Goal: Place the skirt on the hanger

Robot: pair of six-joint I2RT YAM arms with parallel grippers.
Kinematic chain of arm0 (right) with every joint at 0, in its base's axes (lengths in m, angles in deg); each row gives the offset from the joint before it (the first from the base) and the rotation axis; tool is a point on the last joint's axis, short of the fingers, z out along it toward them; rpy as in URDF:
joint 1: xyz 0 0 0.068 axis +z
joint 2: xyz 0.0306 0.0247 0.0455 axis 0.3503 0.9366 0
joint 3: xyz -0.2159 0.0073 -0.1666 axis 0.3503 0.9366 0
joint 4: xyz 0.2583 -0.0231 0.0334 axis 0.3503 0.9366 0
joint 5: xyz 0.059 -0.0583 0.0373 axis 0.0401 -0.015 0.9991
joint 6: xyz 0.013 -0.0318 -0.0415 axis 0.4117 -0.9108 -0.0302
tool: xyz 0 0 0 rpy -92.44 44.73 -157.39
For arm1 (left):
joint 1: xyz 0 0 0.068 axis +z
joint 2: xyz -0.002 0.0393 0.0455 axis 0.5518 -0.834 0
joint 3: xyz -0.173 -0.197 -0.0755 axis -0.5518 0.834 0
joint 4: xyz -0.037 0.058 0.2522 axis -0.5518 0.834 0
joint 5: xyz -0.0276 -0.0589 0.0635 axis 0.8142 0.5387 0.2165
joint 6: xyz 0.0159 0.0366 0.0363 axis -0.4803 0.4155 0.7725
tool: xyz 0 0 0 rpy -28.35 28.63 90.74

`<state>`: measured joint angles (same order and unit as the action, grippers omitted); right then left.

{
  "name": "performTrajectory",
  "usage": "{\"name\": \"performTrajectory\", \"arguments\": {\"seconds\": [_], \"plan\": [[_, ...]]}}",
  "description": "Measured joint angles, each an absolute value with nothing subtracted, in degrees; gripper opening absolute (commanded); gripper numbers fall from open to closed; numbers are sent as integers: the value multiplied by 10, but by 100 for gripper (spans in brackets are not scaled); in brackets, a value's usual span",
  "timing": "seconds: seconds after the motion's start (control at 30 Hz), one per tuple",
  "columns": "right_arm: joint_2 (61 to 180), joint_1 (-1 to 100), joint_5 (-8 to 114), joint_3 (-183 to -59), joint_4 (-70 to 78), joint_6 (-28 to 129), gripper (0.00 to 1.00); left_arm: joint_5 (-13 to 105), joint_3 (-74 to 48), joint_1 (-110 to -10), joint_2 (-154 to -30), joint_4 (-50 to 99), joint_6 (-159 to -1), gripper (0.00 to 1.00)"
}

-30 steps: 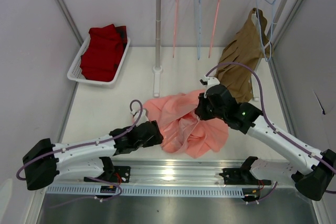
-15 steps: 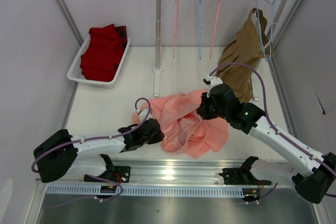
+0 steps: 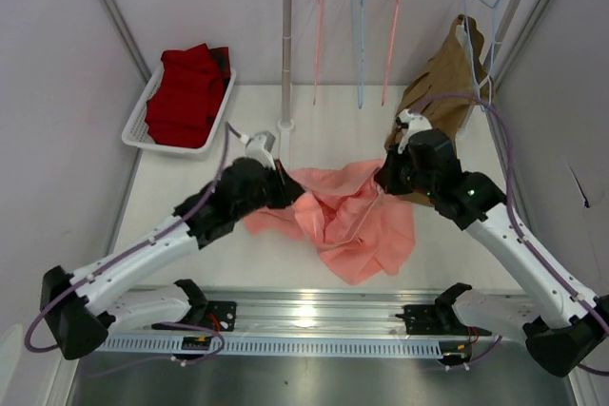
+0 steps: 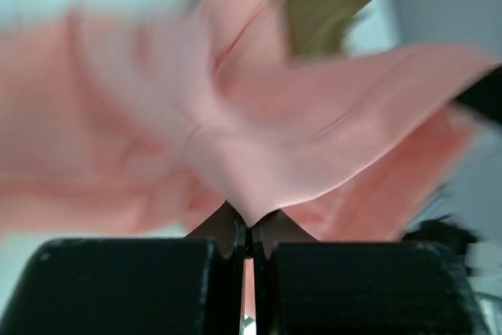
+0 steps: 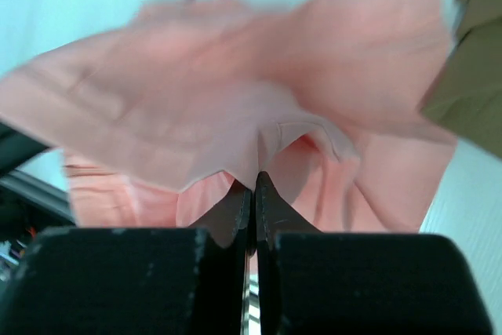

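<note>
The salmon-pink skirt [image 3: 357, 221] is held between my two grippers, most of it still crumpled on the table. My left gripper [image 3: 285, 187] is shut on the skirt's left edge; in the left wrist view the cloth [image 4: 314, 115] is pinched at the gripper [image 4: 249, 229]. My right gripper [image 3: 388, 181] is shut on the skirt's right edge, and the right wrist view shows a fold [image 5: 235, 100] caught at the gripper [image 5: 254, 182]. Two thin salmon-pink hangers [image 3: 318, 35] [image 3: 392, 35] hang edge-on from the rail behind.
A white basket [image 3: 136, 125] holding dark red cloth [image 3: 186, 92] sits at the back left. The rail's upright pole [image 3: 286, 45] stands just behind the left gripper. A brown garment [image 3: 442, 83] hangs on a light-blue hanger [image 3: 481, 35] close behind the right gripper.
My left gripper closed on the skirt's left edge and rose back toward the pole. The right arm drew back and right.
</note>
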<state>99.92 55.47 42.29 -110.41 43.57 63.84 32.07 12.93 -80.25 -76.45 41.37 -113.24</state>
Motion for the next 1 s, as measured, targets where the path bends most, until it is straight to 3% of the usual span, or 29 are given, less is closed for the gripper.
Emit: {"name": "performTrajectory", "arguments": {"seconds": [0.27,0.43,0.53,0.73,1.0], "plan": [[1023,527,438,-1351,460,612,0,365,-281,-787,-782,563,-1029,0],[1017,526,467,-1413,452,608,0,383,-395,-781,-802,614,-1015,0],[1003,521,485,-1386,446,609,0,428,-357,-746,-797,607,-1023,0],[944,450,549,-1216,451,631,0,610,-57,-620,-785,487,-1092,0],[870,339,695,-955,336,685,0,726,187,-608,-814,293,-1185,0]]}}
